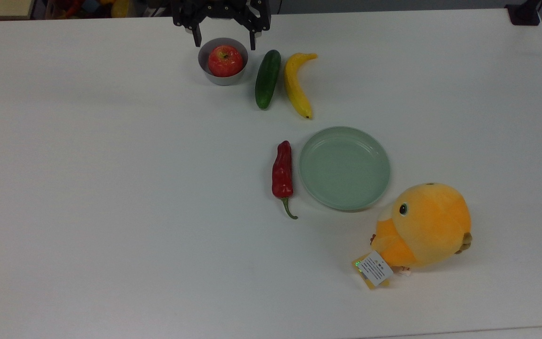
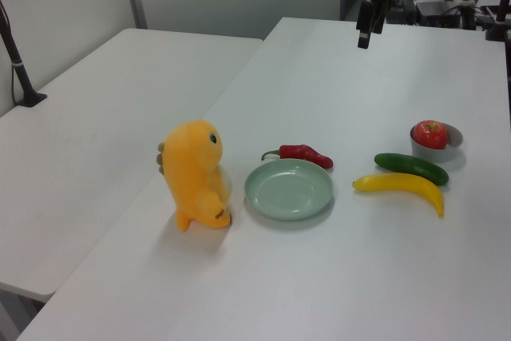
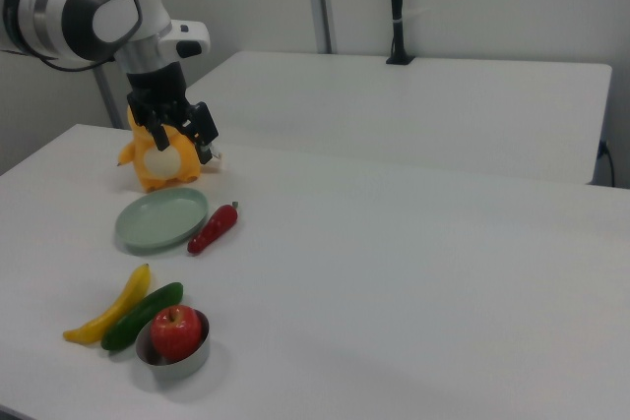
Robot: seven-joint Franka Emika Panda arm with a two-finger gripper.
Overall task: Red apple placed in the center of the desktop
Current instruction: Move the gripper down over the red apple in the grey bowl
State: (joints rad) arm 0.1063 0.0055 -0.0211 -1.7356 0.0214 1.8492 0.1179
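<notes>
One by one, going through the views.

Looking down in the top view: seeing the red apple [image 1: 225, 61] sitting inside a small grey bowl [image 1: 214, 79] near the far edge of the desktop [image 1: 111, 188], well away from the middle. Finding a green cucumber [image 1: 267, 79] and a yellow banana [image 1: 296, 84] lying just beside the bowl on the top view's right. Noticing the gripper [image 1: 225, 45] hanging by the bowl, fingers [image 1: 197, 38] spread wide apart and pinching nothing. Spotting a red chili [image 1: 282, 169] lying next to a pale green plate [image 1: 344, 167], and an orange plush toy [image 1: 426, 226] near the plate.

Turning to the left view: seeing the apple [image 2: 431, 133] in its bowl [image 2: 451, 148] at the left view's right, with the gripper [image 2: 364, 33] hanging high over the table.

Ending with the right view: finding the apple [image 3: 176, 331] in the bowl [image 3: 172, 363] at the bottom, and the gripper [image 3: 182, 140] up in the air, showing in front of the toy [image 3: 157, 166].
</notes>
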